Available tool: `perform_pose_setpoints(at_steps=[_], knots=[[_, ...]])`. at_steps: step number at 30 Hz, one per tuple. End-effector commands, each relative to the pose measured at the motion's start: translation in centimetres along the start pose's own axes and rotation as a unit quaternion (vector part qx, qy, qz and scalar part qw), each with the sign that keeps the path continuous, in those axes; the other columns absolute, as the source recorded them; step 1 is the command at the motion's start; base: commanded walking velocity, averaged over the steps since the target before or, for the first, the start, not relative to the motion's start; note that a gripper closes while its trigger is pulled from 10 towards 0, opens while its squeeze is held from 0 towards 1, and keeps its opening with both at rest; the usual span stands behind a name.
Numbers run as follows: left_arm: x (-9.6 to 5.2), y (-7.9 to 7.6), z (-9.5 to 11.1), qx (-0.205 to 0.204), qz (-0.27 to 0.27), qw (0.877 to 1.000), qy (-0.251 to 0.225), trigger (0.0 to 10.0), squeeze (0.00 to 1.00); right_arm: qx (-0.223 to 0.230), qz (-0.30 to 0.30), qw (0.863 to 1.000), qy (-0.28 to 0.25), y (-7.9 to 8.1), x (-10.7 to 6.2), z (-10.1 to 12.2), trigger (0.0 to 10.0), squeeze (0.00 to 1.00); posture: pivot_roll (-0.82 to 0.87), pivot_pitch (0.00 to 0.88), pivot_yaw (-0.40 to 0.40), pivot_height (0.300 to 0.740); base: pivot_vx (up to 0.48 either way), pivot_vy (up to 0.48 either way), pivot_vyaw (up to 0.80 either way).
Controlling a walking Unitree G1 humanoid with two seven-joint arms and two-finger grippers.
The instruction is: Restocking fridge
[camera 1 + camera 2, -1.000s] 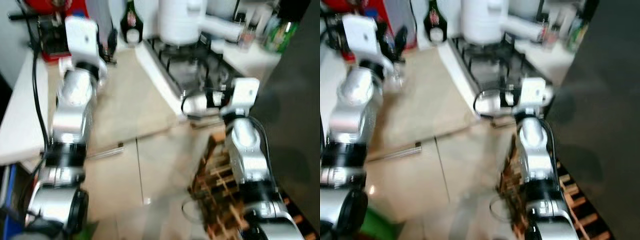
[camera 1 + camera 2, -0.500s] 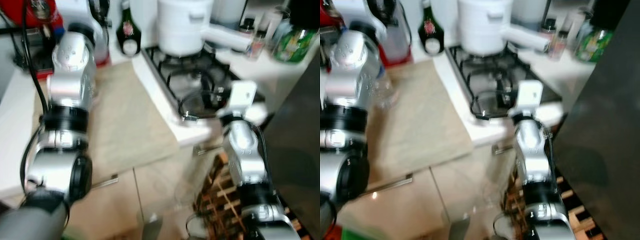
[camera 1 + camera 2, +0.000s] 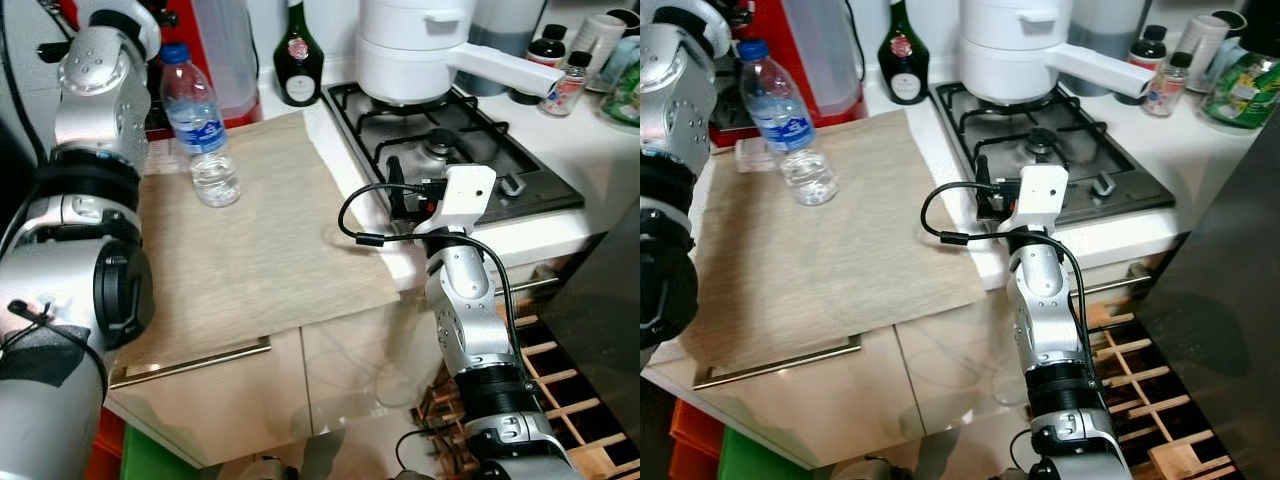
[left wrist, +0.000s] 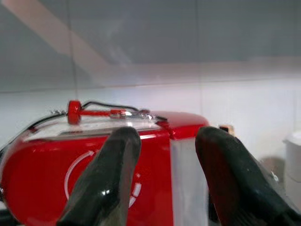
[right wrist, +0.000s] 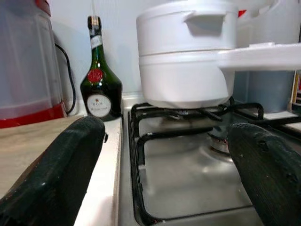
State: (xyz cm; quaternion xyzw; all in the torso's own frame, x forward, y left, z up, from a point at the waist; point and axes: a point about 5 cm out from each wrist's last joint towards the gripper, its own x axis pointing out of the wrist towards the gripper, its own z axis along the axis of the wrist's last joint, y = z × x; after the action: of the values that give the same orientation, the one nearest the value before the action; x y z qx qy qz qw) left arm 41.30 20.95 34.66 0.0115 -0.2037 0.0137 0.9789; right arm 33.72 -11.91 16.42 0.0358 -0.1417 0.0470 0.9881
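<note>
While its label stays unreadable, water bottle (image 3: pixel 203 126) stands upright on counter (image 3: pixel 260 240).

A white counter (image 3: pixel 1160 140) carries a gas hob (image 3: pixel 1060 160) and a beige mat (image 3: pixel 840 250); pale cabinets (image 3: pixel 940 370) below, a wooden rack (image 3: pixel 1150 400) beside them.

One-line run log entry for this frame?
left gripper open, raised at red appliance | right gripper open, low at stove edge | water bottle upright on counter, unheld
</note>
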Motion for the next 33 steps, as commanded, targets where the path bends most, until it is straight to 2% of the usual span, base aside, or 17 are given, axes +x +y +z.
perform_pose_setpoints(at_steps=[1, 3, 7, 16, 21, 24, 29, 30, 32, 33], knots=[[0.2, -0.6, -0.6, -0.009, -0.012, 1.000, 0.027, 10.0, 0.00, 0.001, -0.008, 1.000, -0.014, -0.3, 0.5, 0.6, 10.0, 0.00, -0.10, 0.000, 0.094, 0.732, 0.000, 0.000, 0.00], [0.2, -0.9, -1.1, -0.028, -0.017, 0.999, 0.039, 10.0, 0.00, -0.002, -0.013, 1.000, -0.016, -0.6, 0.7, 0.8, 10.0, 0.00, -0.11, 0.000, 0.100, 0.732, 0.000, 0.000, 0.00], [0.1, -1.1, -1.8, -0.040, -0.025, 0.997, 0.056, 10.0, 0.00, -0.003, -0.018, 1.000, -0.016, -0.7, 0.3, 0.7, 10.0, 0.00, -0.11, 0.000, 0.102, 0.732, 0.000, 0.000, 0.00], [-0.2, -1.0, -3.2, -0.032, -0.019, 0.995, 0.095, 10.0, 0.00, 0.002, -0.014, 1.000, -0.012, -0.1, -0.2, 0.3, 10.0, 0.00, -0.12, 0.000, 0.115, 0.732, 0.000, 0.000, 0.00], [-0.5, -0.6, -4.3, -0.055, 0.010, 0.988, 0.144, 10.0, 0.00, 0.000, -0.018, 1.000, -0.009, -0.4, -0.3, 0.2, 10.0, 0.00, -0.12, 0.000, 0.111, 0.732, 0.000, 0.000, 0.00], [-0.7, -0.5, -4.9, -0.044, 0.020, 0.985, 0.167, 10.0, 0.00, -0.002, -0.018, 1.000, -0.008, -0.5, -0.3, 0.2, 10.0, 0.00, -0.12, 0.000, 0.111, 0.732, 0.000, 0.000, 0.00], [-0.8, -0.8, -5.0, -0.044, 0.007, 0.985, 0.164, 10.0, 0.00, -0.002, -0.016, 1.000, -0.007, -0.4, -0.2, 0.2, 10.0, 0.00, -0.12, 0.000, 0.108, 0.732, 0.000, 0.000, 0.00], [-0.8, -1.5, -5.3, -0.035, -0.019, 0.985, 0.165, 10.0, 0.16, 0.000, -0.015, 1.000, -0.007, -0.3, -0.2, 0.2, 10.0, 0.00, -0.11, 0.000, 0.108, 0.732, 0.000, 0.000, 0.00], [-0.9, -1.6, -5.3, -0.033, -0.026, 0.985, 0.166, 10.0, 0.16, 0.000, -0.015, 1.000, -0.007, -0.2, -0.2, 0.2, 10.0, 0.00, -0.11, 0.000, 0.108, 0.732, 0.000, 0.000, 0.00], [-0.9, -1.8, -5.3, -0.031, -0.031, 0.986, 0.161, 0.0, 0.40, 0.000, -0.015, 1.000, -0.007, -0.2, -0.2, 0.2, 10.0, 0.00, -0.11, 0.000, 0.108, 0.732, 0.000, 0.000, 0.00]])
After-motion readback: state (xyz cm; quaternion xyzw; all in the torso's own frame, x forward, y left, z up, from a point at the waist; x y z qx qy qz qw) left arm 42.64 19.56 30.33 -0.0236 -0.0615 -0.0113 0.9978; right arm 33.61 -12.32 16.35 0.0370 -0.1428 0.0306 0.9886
